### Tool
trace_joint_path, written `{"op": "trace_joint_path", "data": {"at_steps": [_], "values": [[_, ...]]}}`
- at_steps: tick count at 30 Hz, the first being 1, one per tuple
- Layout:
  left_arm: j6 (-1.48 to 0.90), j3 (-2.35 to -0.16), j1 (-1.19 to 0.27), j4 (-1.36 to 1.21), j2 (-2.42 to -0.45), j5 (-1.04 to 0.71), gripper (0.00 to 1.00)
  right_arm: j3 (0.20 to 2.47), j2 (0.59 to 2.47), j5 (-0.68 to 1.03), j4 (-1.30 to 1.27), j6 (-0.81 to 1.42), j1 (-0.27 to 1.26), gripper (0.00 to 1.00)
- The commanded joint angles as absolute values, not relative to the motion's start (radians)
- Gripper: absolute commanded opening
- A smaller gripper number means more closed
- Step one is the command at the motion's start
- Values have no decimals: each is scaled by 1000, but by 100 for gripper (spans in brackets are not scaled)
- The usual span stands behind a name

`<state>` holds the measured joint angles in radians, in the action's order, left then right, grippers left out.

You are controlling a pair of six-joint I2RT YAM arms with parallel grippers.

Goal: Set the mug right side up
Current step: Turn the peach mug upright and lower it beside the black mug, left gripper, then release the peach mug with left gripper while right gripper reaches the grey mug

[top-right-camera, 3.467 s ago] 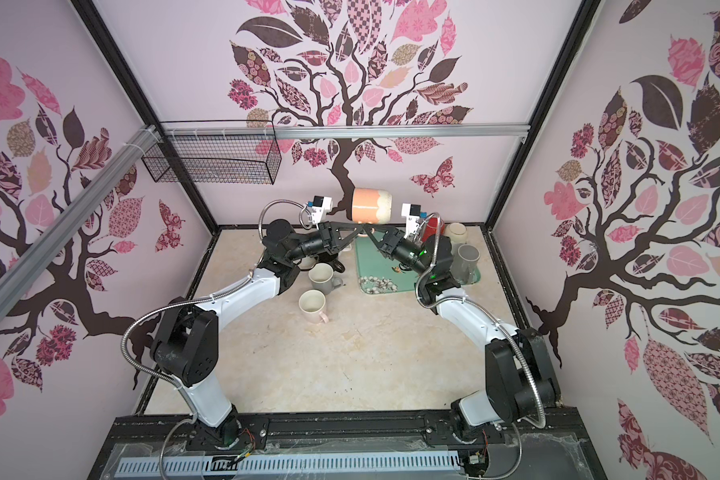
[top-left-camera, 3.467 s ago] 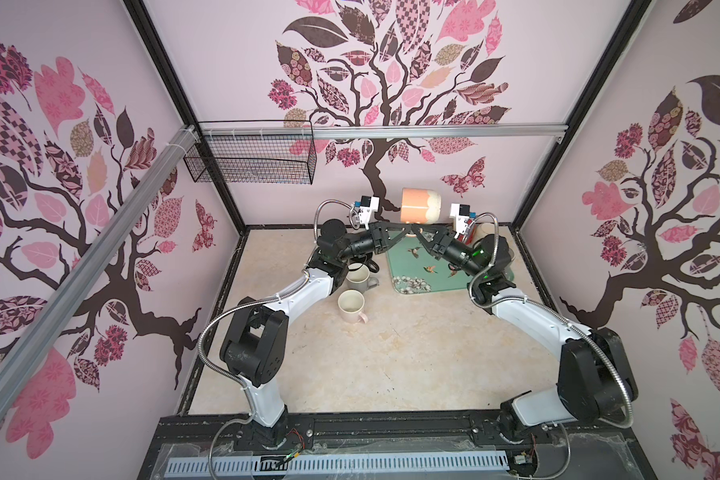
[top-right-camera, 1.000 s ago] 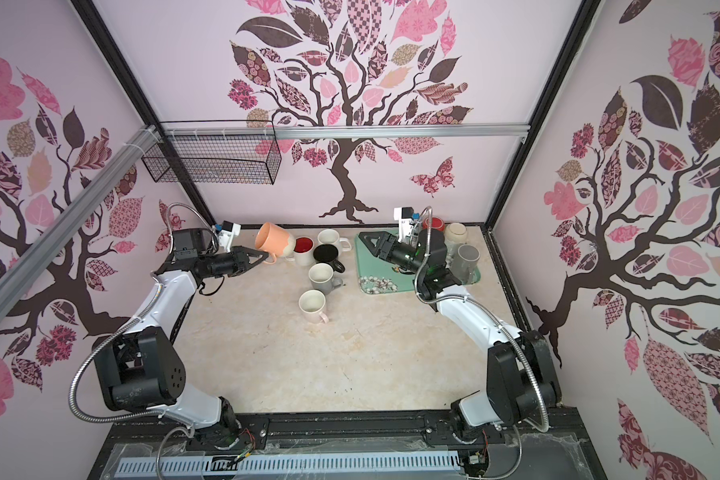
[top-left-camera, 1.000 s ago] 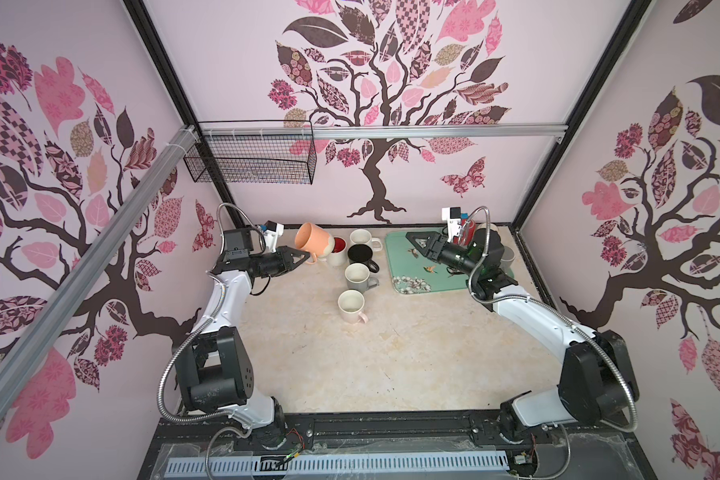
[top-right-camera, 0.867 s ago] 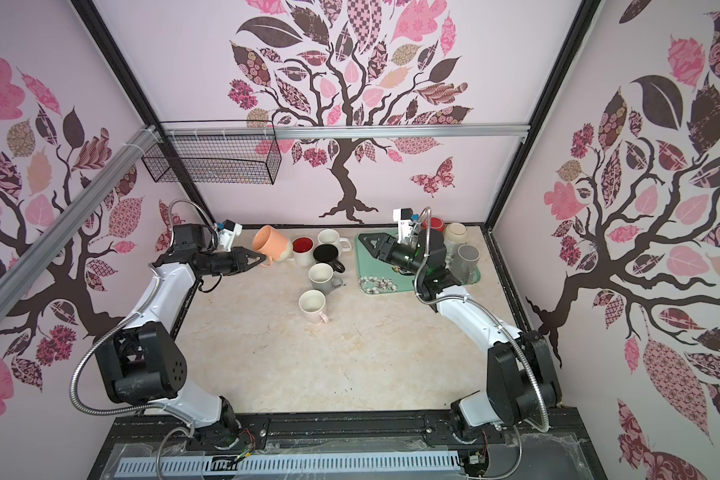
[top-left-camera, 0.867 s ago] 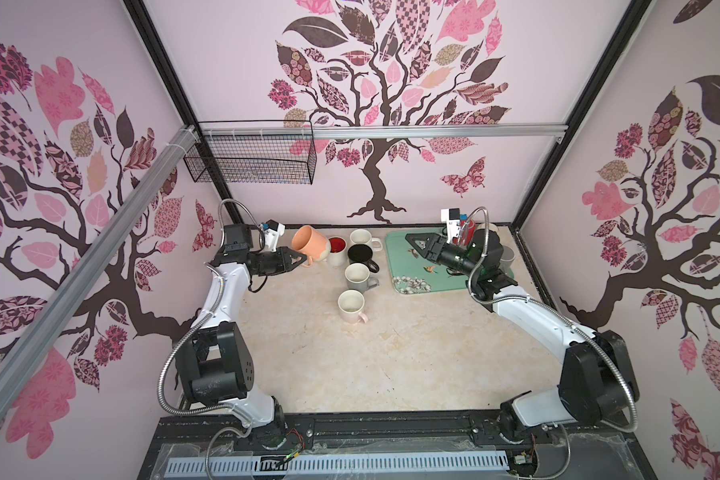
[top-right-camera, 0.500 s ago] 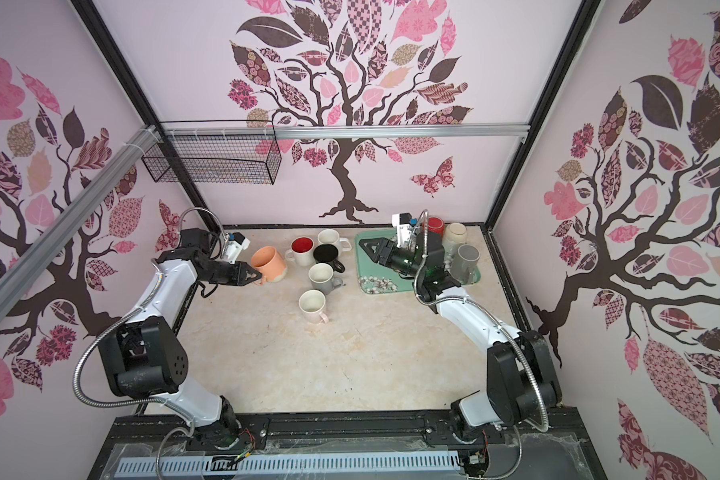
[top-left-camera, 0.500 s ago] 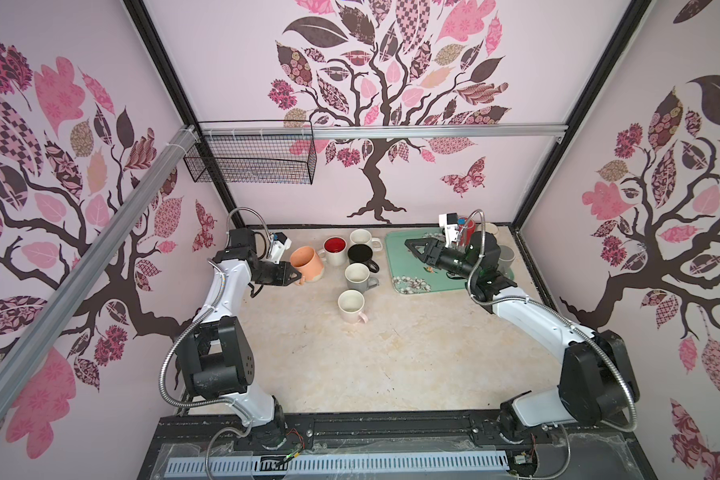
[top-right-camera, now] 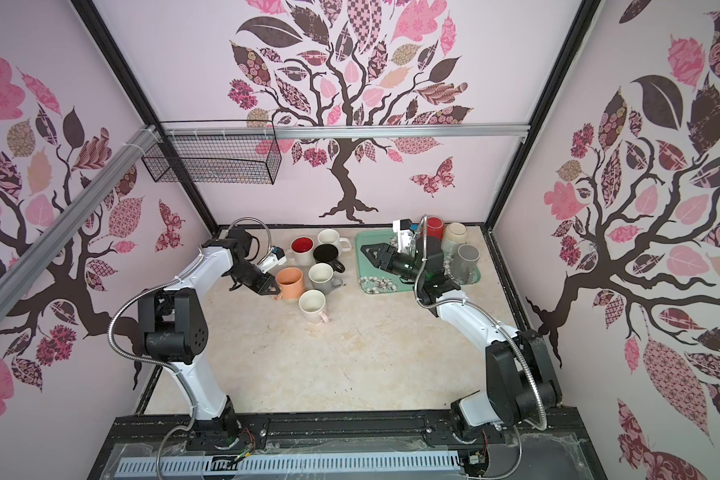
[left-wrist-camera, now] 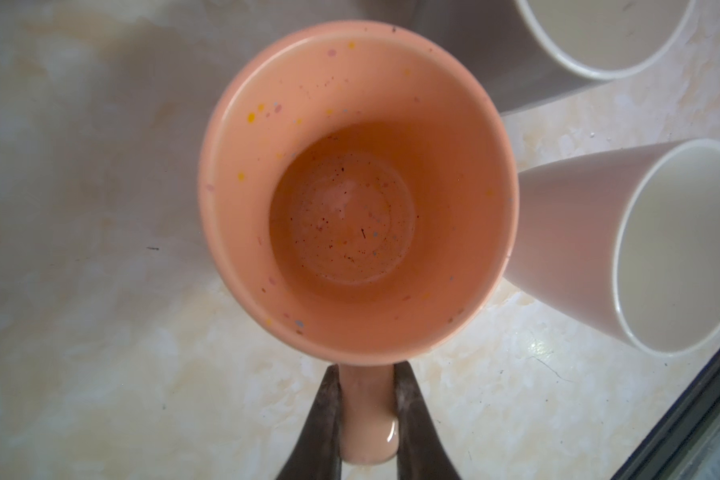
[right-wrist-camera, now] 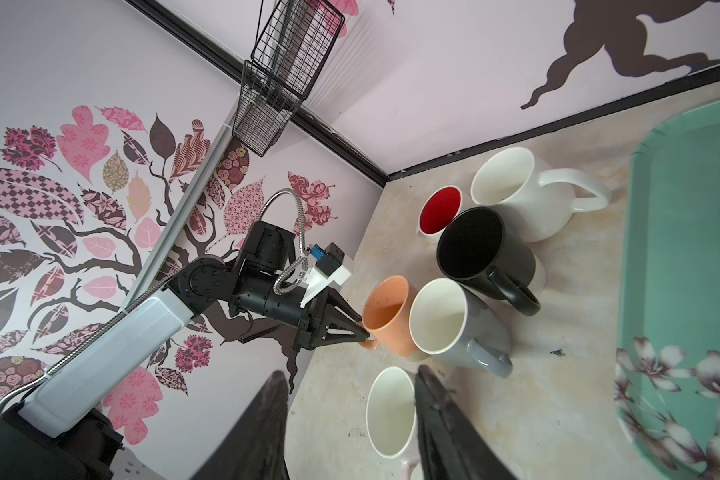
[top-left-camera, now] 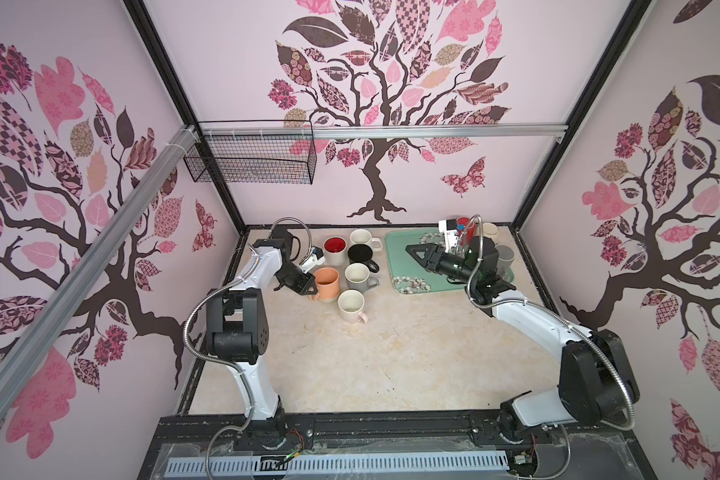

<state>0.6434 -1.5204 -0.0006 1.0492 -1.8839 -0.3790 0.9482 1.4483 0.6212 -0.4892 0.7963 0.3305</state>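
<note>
Since the earlier frames the orange mug point(top-left-camera: 327, 283) has come down from high at the far centre, where it lay on its side between both claws, to the left edge of the mug cluster. The right claw point(top-left-camera: 411, 250) has sunk a little over the tray point(top-left-camera: 398, 243).

The orange mug now stands mouth up, long axis vertical, on the far left part of the table point(top-left-camera: 391, 353). The left wrist view looks straight down into it. I cannot tell whether its base bears fully on the table.

Left claw point(top-left-camera: 308, 289): clenched on the handle point(left-wrist-camera: 366, 415), one finger point(left-wrist-camera: 327, 409) on each side of it.

Right claw: jaws apart, gripping nothing, well apart from the orange mug.

Key relation: the handle projects from the orange mug to the left and slightly near, straight at the left claw. The claw therefore sits on the side away from the neighbours. The grey mug point(top-left-camera: 358, 276) stands just beside the orange mug on the right, the cream mug point(top-left-camera: 351, 305) near-right of it, and the red mug point(top-left-camera: 334, 249) on its far side.

I judge the turning itself done, with release and withdrawal still to come. The left arm is much the nearer. Backing out leftward along the handle's line looks clear, but a drift to the right would press the orange mug into the grey mug.
</note>
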Motion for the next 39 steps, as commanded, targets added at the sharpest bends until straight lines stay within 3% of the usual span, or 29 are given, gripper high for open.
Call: {"op": "trace_joint_path", "data": {"at_steps": [1,6,17,31,39], "values": [[722,-1563,3,1025,-1874,-372,0,967,1424,615,-511,773,326,52],[778,-1603,-15,967,-1910,-226,0,981,1440,615,-506,775,325,52],[1029,-1650,-35,913,-1972,-249,0,1043,1461,568,-405,696,294,52],[1141,-1747,-37,888,-2086,-255,0,1295,1548,146,35,274,159,58],[1173,-1762,-44,796,-2098,-223,0,1437,1708,87,202,247,64,61]]}}
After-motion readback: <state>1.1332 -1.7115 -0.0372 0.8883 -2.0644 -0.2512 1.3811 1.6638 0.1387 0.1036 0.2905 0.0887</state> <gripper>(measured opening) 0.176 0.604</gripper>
